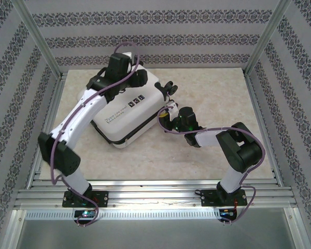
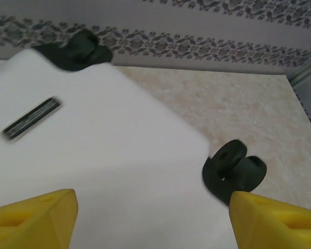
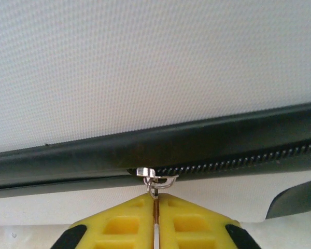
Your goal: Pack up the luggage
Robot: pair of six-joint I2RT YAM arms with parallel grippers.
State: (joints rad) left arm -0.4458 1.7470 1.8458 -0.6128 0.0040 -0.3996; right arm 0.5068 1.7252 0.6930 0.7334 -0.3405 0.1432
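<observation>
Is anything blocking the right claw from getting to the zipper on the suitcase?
Nothing visible does. The right claw is shut on the zipper pull at the seam of the luggage, with no object between them. The zipper track running to the right of the pull also looks unobstructed.

Unreadable print (image 1: 115, 115) and logo marks (image 1: 137, 101) on the luggage (image 1: 141, 117) lid

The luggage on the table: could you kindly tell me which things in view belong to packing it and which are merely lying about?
Job in hand:
luggage
zipper pull, pinched in the shut right end effector
left end effector, open above the luggage

Merely there:
table
patterned walls
metal frame
</observation>
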